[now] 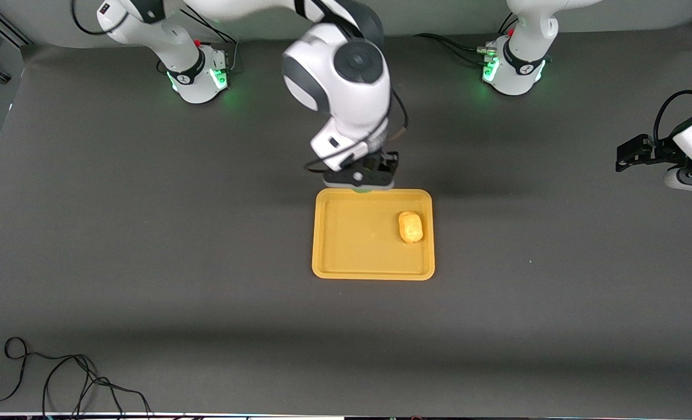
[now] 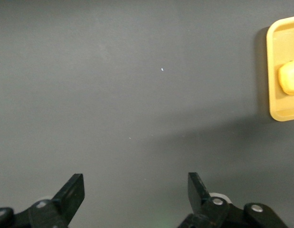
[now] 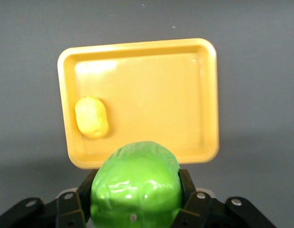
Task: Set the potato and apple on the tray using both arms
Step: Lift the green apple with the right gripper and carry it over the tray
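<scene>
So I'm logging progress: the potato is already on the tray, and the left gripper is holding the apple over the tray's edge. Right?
Not quite. The right gripper holds the apple, as the right wrist view shows. The left gripper is open and holds nothing, over bare table. The potato is indeed on the tray.

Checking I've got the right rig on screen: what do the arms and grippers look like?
Two glossy white jointed arms with dark grey joint caps, black cables along them, and green-lit bases. The right gripper and the left gripper are black with two flat fingers and silver screws.
</scene>
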You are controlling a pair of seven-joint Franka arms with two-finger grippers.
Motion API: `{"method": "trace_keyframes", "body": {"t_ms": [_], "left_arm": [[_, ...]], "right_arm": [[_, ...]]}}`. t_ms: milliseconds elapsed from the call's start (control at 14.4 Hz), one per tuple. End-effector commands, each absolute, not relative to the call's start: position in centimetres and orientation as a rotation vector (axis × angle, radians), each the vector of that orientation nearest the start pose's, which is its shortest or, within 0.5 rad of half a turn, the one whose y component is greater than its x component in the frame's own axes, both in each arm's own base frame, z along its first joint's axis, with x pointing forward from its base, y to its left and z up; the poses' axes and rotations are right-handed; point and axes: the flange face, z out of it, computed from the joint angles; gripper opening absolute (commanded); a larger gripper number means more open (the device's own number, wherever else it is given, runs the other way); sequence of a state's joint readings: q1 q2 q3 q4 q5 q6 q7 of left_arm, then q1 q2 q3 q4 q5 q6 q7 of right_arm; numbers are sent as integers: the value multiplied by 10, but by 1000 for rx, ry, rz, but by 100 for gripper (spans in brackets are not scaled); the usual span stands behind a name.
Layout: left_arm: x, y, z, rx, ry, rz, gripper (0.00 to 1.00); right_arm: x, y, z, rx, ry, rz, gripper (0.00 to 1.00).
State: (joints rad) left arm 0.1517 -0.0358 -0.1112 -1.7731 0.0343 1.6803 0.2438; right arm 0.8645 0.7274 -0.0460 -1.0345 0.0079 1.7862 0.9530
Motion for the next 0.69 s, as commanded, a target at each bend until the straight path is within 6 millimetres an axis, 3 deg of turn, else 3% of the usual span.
{"method": "trace_keyframes", "body": {"t_ms": [0,139,347,625], "left_arm": [[537,27,556,-3054,442,79,99],[532,43,553,-3063,519,125,100],[535,43,549,-3073,515,125,100],[536,43,545,-3073,516,139,100]], "right_arm": [[528,569,346,-3136,247,-58,51],[534,569,291,-3145,243,-83,51],[542,560,237,-3132,245,-121,51],[543,558,210,-3149,218,-169,51]]}}
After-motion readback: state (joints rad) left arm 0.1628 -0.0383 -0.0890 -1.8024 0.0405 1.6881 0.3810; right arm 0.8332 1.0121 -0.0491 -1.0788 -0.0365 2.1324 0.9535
